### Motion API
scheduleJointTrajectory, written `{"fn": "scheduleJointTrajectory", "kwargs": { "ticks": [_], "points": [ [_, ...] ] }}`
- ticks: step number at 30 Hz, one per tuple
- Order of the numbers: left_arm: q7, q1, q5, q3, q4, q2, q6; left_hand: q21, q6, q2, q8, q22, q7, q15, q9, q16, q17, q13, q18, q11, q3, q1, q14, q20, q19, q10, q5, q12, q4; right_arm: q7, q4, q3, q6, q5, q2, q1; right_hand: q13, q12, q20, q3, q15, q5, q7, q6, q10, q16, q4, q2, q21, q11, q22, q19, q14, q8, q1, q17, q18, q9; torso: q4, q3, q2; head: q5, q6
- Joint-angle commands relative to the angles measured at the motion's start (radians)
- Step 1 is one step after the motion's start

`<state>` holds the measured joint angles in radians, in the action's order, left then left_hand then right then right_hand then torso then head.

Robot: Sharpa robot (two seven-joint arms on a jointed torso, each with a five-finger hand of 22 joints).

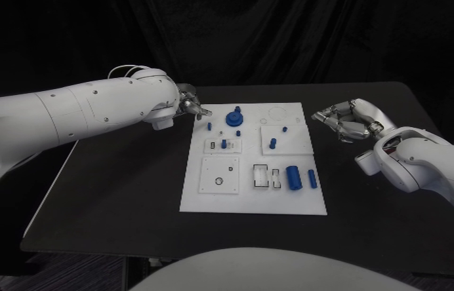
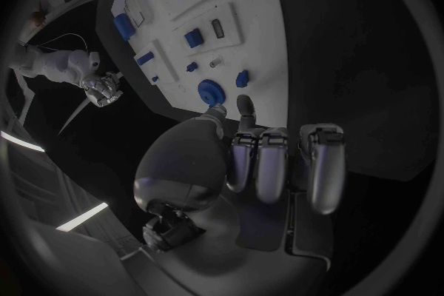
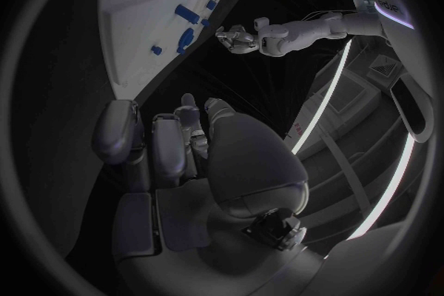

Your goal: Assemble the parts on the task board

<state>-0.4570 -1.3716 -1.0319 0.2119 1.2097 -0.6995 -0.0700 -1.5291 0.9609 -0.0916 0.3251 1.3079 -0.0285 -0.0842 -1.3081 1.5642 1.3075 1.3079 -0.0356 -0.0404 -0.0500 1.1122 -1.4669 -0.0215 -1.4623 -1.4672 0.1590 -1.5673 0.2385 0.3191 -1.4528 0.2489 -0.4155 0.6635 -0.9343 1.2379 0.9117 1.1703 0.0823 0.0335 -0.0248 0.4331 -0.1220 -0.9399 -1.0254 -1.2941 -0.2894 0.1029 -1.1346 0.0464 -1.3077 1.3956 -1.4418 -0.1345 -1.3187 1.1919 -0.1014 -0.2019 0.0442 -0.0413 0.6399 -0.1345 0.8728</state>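
1. I see L hand (image 1: 192, 105) just off the task board's (image 1: 213, 202) far-left corner, over black table (image 1: 113, 199). Fingers curled in, nothing held.
2. Board sits mid-table. Round blue part (image 1: 233, 116) near far-left area, close to L hand; small blue peg (image 1: 223, 144) just nearer me.
3. Blue block (image 1: 273, 142) centre-right; blue cylinder (image 1: 294, 177) and slimmer blue pin (image 1: 312, 179) side by side at near-right.
4. R hand (image 1: 346, 122) off board's right edge, apart from it. Fingers curled, holding nothing.
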Motion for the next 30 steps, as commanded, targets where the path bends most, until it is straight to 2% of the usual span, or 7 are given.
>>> {"fn": "scheduleJointTrajectory", "kwargs": {
  "ticks": [1, 7, 12, 18, 25, 30],
  "points": [
    [0.031, 0.006, -0.003, -0.001, -0.016, 0.011, -0.004, -0.005, -0.007, -0.002, -0.008, 0.214, -0.001, -0.007, -0.010, 0.007, 0.263, 0.263, 0.020, -0.002, 0.007, 0.003, -0.104, 0.000, -0.071, -0.104, 0.001, -0.004, 0.004, -0.012, -0.004, -0.001, 0.009, 0.004, -0.003, -0.002, -0.001, -0.002, 0.000, -0.004, 0.000, 0.005, -0.002, -0.007, -0.004, -0.001, -0.002, -0.003, 0.000, -0.001, -0.100, 0.000, -0.001, 0.002, 0.001, -0.001, 0.006, 0.001, 0.0000, 0.0043, 0.004, -0.001, 0.000],
    [0.059, 0.013, -0.003, -0.001, -0.034, 0.025, 0.022, -0.004, -0.010, -0.001, -0.013, 0.213, -0.003, -0.005, -0.010, 0.007, 0.263, 0.263, 0.020, 0.000, 0.013, -0.005, -0.104, -0.001, -0.071, -0.104, -0.001, -0.004, 0.011, -0.013, -0.005, -0.001, 0.009, 0.004, -0.005, -0.002, -0.001, -0.002, 0.000, -0.004, 0.000, 0.005, -0.002, -0.007, -0.004, -0.001, -0.002, -0.003, 0.000, -0.001, -0.100, 0.000, -0.001, 0.002, 0.001, -0.001, 0.006, 0.001, -0.0010, 0.0080, 0.008, -0.001, 0.000],
    [0.071, 0.018, -0.003, -0.001, -0.045, 0.035, 0.029, 0.000, -0.019, -0.002, -0.023, 0.208, -0.008, -0.001, -0.009, 0.007, 0.263, 0.263, 0.018, 0.005, 0.022, -0.016, -0.104, -0.005, -0.066, -0.104, -0.008, -0.004, 0.022, -0.014, -0.005, -0.001, 0.010, 0.004, -0.005, -0.002, -0.001, -0.002, 0.000, -0.004, 0.000, 0.005, -0.002, -0.007, -0.004, -0.001, -0.002, -0.003, 0.000, -0.001, -0.100, 0.000, -0.001, 0.002, 0.001, -0.001, 0.006, 0.001, -0.0008, 0.0088, 0.009, -0.002, 0.000],
    [0.080, 0.023, -0.003, -0.001, -0.054, 0.042, 0.033, 0.011, -0.026, -0.003, -0.032, 0.194, -0.012, 0.003, -0.007, 0.007, 0.263, 0.263, 0.014, 0.009, 0.028, -0.021, -0.104, -0.008, -0.055, -0.104, -0.011, -0.004, 0.028, -0.015, -0.005, -0.001, 0.011, 0.004, -0.004, -0.002, 0.000, 0.000, 0.000, -0.003, 0.000, 0.006, -0.002, -0.007, -0.005, -0.001, -0.001, -0.003, -0.001, -0.001, -0.100, 0.000, -0.002, 0.003, 0.000, 0.000, 0.006, 0.001, 0.0005, 0.0044, 0.006, -0.002, 0.000],
    [0.074, 0.028, -0.003, -0.001, -0.066, 0.047, 0.025, 0.014, -0.028, -0.003, -0.035, 0.190, -0.013, 0.004, -0.006, 0.007, 0.263, 0.263, 0.012, 0.011, 0.030, -0.021, -0.104, -0.010, -0.051, -0.104, -0.011, -0.004, 0.029, -0.016, -0.003, -0.001, 0.012, 0.004, -0.003, -0.002, 0.000, 0.000, 0.000, -0.003, 0.000, 0.006, -0.002, -0.007, -0.005, -0.001, -0.001, -0.003, -0.001, -0.001, -0.100, 0.000, -0.002, 0.003, 0.000, 0.000, 0.006, 0.001, -0.0016, 0.0050, 0.005, -0.002, 0.000],
    [0.070, 0.032, -0.003, -0.001, -0.074, 0.051, 0.018, 0.016, -0.028, -0.003, -0.036, 0.188, -0.013, 0.005, -0.006, 0.007, 0.263, 0.263, 0.012, 0.011, 0.030, -0.020, -0.104, -0.010, -0.049, -0.104, -0.010, -0.004, 0.029, -0.016, -0.001, -0.001, 0.013, 0.004, -0.001, -0.003, 0.001, 0.000, 0.000, -0.003, 0.000, 0.007, -0.002, -0.007, -0.006, -0.002, 0.000, -0.003, -0.001, -0.001, -0.101, 0.000, -0.002, 0.003, -0.001, 0.000, 0.006, 0.001, 0.0001, 0.0049, 0.004, -0.004, 0.000]
  ]
}}
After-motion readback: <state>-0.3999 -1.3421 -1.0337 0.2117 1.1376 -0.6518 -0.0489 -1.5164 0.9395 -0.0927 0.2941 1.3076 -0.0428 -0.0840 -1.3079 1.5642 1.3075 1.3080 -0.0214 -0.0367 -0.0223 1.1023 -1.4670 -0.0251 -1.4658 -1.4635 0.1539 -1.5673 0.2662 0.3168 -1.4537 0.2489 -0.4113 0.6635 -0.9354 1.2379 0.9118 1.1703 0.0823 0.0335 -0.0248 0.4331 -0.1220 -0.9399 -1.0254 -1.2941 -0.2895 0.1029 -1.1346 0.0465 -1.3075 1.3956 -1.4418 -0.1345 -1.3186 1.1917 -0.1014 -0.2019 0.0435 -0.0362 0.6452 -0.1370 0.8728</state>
